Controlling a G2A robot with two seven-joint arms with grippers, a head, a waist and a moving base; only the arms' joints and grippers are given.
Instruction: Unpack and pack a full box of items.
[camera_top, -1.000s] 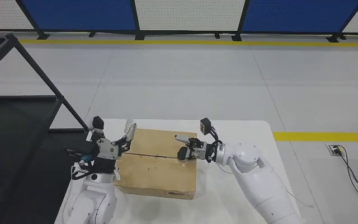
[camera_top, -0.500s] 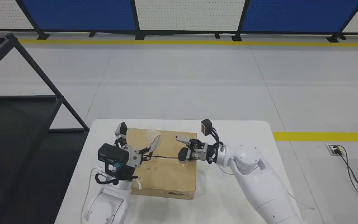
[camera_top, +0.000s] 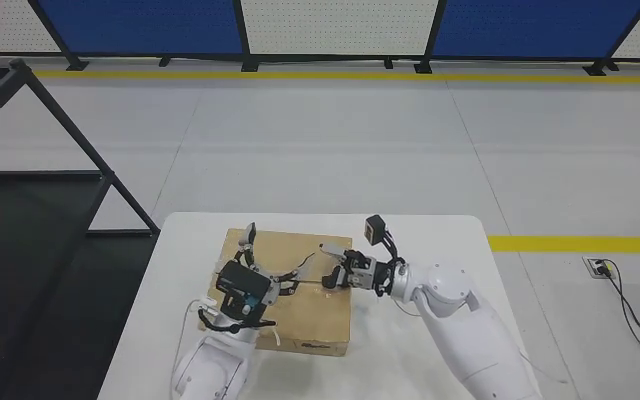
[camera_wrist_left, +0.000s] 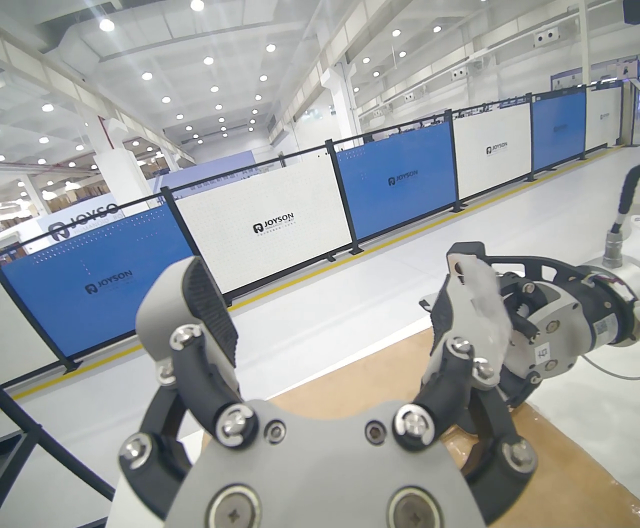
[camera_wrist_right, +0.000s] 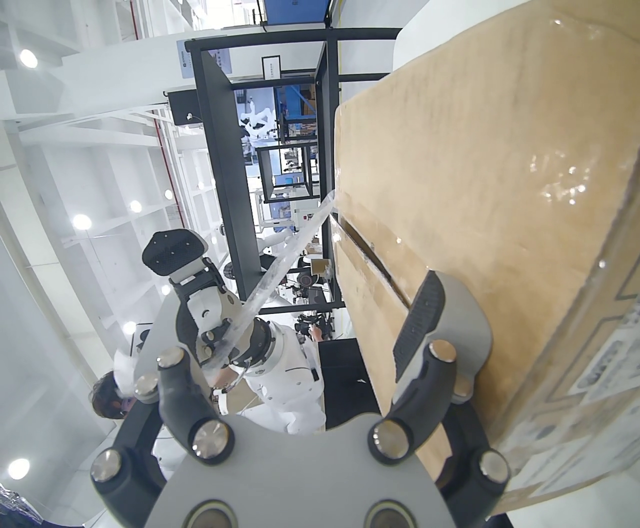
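- The left gripper (camera_wrist_left: 335, 305) has its jaws spread wide with nothing between them. A crumpled scrap of clear tape (camera_wrist_left: 482, 300) clings to the outer face of one finger.
- It hovers over the top of the cardboard box (camera_top: 300, 325), pointing across it toward the other arm.
- The right gripper (camera_wrist_right: 302, 270) also stands wide apart and clamps nothing. The top view shows it facing the left gripper at close range above the box.
- One of the right gripper's fingers (camera_wrist_right: 435, 320) lies close along the box's top, just beside the seam (camera_wrist_right: 370, 260) where the two flaps meet. Whether it touches the cardboard cannot be told.
- A strip of clear tape (camera_wrist_right: 295, 240) stretches taut through the air from the far end of that seam to the left gripper's taped finger.
- The box is shut, its flaps flat, and a printed label shows on one side wall. It sits on the left half of the white table (camera_top: 430, 235), near the robot.
- A black metal frame (camera_top: 60, 120) stands off the table's left side.
- Blue and white fence panels (camera_top: 340, 25) line the far floor, and a yellow floor line (camera_top: 560, 243) runs to the right of the table.
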